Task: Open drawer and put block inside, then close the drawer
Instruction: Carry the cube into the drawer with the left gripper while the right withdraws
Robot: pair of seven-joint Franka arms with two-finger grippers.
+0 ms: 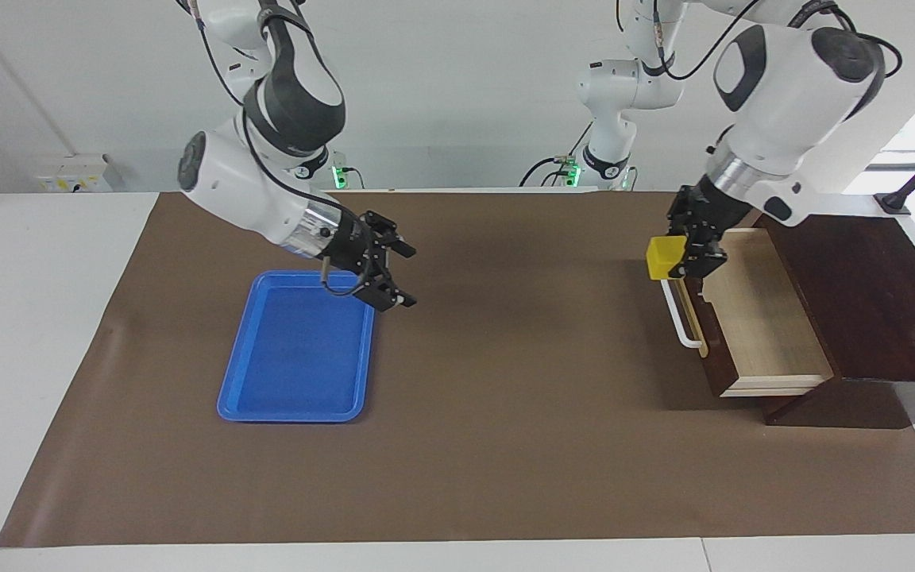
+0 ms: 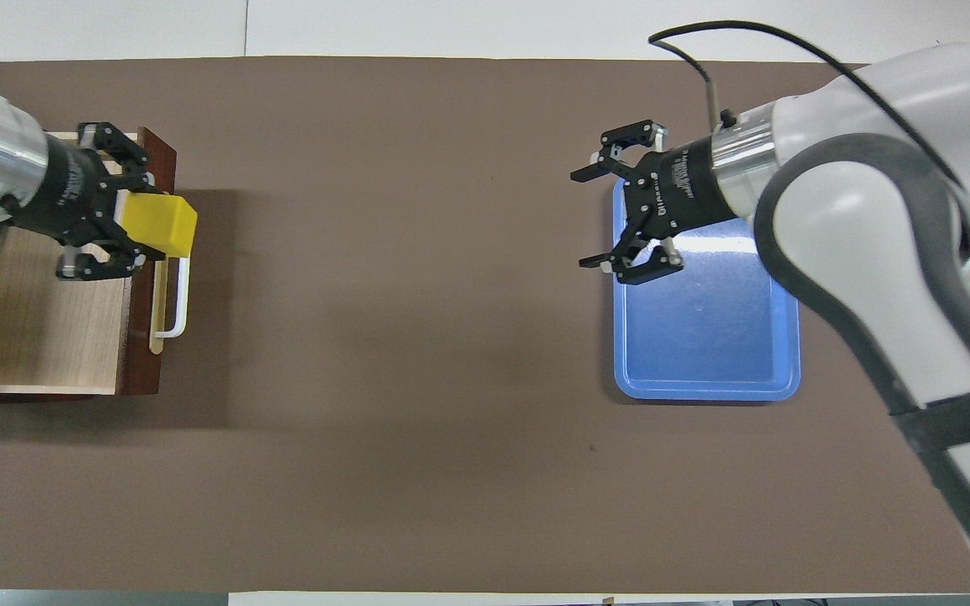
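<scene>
The drawer [image 1: 759, 318] stands pulled out of its dark wooden box [image 1: 870, 294] at the left arm's end of the table. Its pale interior is bare, and its white bar handle [image 1: 681, 318] faces the middle of the table. My left gripper [image 1: 680, 258] is shut on the yellow block [image 1: 662, 258] and holds it in the air over the drawer's front edge and handle. In the overhead view the block [image 2: 163, 225] sits in the left gripper [image 2: 135, 227] over the front of the drawer [image 2: 47, 320]. My right gripper [image 1: 403, 276] is open and empty, up over the tray's edge.
A flat blue tray [image 1: 295, 349] lies on the brown mat at the right arm's end of the table, with nothing in it; it also shows in the overhead view [image 2: 704, 328], partly under the right gripper [image 2: 583, 219]. The brown mat [image 1: 505, 357] covers the table.
</scene>
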